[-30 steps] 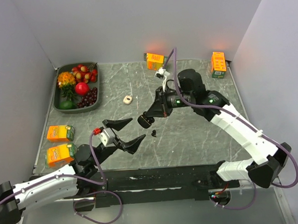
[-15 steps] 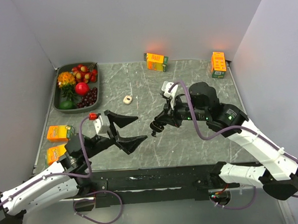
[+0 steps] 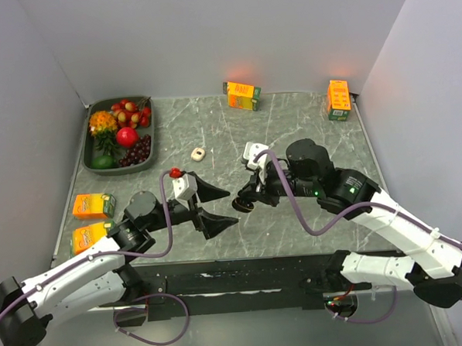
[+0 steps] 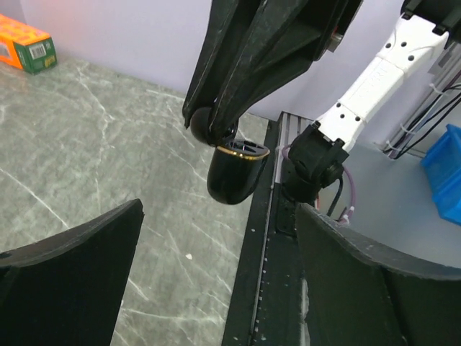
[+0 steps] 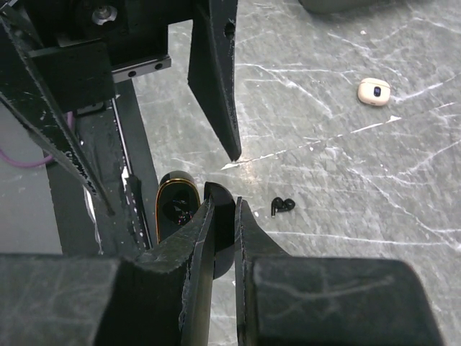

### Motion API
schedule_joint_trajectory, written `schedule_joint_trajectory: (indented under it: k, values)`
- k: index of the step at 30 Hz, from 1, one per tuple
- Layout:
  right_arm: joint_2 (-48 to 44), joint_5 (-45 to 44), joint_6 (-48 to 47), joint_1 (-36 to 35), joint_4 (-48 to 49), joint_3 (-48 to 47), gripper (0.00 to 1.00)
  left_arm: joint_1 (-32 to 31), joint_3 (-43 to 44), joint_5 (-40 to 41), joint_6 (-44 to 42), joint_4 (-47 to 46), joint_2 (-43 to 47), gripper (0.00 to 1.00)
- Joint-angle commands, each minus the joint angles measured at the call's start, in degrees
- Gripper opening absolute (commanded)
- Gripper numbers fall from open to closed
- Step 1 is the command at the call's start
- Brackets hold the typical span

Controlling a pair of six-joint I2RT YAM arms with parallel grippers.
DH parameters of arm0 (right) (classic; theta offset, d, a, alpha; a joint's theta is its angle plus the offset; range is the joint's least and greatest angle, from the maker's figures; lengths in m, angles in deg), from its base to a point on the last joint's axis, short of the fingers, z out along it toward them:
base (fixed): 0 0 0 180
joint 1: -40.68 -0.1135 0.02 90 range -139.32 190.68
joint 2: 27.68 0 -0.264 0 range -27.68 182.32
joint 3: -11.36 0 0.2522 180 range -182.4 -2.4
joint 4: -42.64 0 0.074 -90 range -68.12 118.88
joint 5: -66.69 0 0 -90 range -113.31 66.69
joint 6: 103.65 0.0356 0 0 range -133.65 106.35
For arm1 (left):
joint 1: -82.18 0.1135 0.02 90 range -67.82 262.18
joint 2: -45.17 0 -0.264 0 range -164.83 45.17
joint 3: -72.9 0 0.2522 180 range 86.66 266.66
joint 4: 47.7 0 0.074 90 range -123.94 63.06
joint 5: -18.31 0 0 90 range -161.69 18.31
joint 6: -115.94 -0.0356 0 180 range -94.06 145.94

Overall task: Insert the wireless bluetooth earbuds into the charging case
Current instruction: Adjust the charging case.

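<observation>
The black charging case (image 4: 234, 173) with a gold rim hangs open well above the table. My right gripper (image 5: 225, 205) is shut on its raised lid (image 5: 225, 194), and the case's body (image 5: 176, 205) shows beside the left finger. In the top view the case (image 3: 244, 204) sits at the tip of the right gripper (image 3: 249, 197). My left gripper (image 3: 233, 206) stands open right beside it, its jaws wide apart in the left wrist view (image 4: 220, 216) with nothing between them. One black earbud (image 5: 282, 205) lies on the table right of the case. A whitish object (image 3: 198, 153) lies farther back.
A tray (image 3: 150, 158) of fruit stands at the back left. Two orange juice cartons (image 3: 93, 205) lie by the left edge, another carton (image 3: 242, 95) at the back middle and one (image 3: 338, 99) at the back right. The black base rail (image 4: 263, 238) runs along the near edge.
My right gripper has carried the case toward the near edge. My left arm has swung right and forward, bringing its open jaws up to the case.
</observation>
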State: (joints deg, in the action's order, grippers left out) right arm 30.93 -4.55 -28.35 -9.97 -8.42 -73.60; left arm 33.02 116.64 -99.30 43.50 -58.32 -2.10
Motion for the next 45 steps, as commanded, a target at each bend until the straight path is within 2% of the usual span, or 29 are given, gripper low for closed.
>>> schedule_joint_trajectory:
  k: [1,9,15,21,23,26,27,30,32,38,41,44,45]
  values:
    - [1.0,-0.1,-1.7,-1.2,2.4,-0.4,0.0,0.4,-1.2,-3.7,-2.1,-8.9,-1.7,0.87]
    - [3.8,0.6,-1.6,-2.6,2.7,-1.7,0.0,0.4,-0.2,-7.6,-4.8,-11.2,-5.2,0.78]
    - [4.7,0.4,-1.6,-3.0,3.2,-2.1,0.0,0.4,0.4,-9.6,-5.8,-9.8,-6.7,0.63]
    - [5.2,1.0,-1.6,-3.0,3.3,-2.9,0.0,0.4,-0.1,-8.9,-5.8,-9.5,-6.6,0.67]
    - [5.3,1.0,-1.6,-3.0,3.4,-3.0,0.0,0.3,-0.1,-8.9,-5.8,-9.5,-6.7,0.65]
    - [5.4,1.0,-1.6,-3.1,3.5,-3.0,0.0,0.3,0.2,-9.4,-6.1,-9.3,-7.2,0.57]
    - [5.4,1.2,-1.6,-3.0,3.5,-3.1,0.0,0.3,0.2,-9.7,-6.0,-9.4,-7.3,0.5]
    - [5.4,1.2,-1.6,-3.1,3.4,-3.1,0.0,0.3,-0.1,-9.8,-5.7,-9.9,-7.4,0.44]
    - [5.2,1.4,-1.4,-3.2,3.5,-3.0,0.0,0.3,-0.1,-9.8,-5.5,-9.9,-7.4,0.44]
    - [4.9,1.1,-1.4,-3.2,3.5,-3.5,0.0,0.3,0.0,-9.2,-5.3,-8.8,-7.1,0.53]
    - [4.9,1.3,-1.4,-3.2,3.3,-3.8,0.0,0.3,-0.1,-9.0,-5.3,-8.9,-7.0,0.51]
    - [4.9,1.3,-1.4,-3.2,3.4,-3.7,0.0,0.3,-0.1,-9.3,-5.5,-8.8,-7.1,0.44]
    - [4.9,1.4,-1.4,-3.1,3.3,-3.7,0.0,0.3,-0.2,-9.4,-5.3,-9.0,-7.2,0.34]
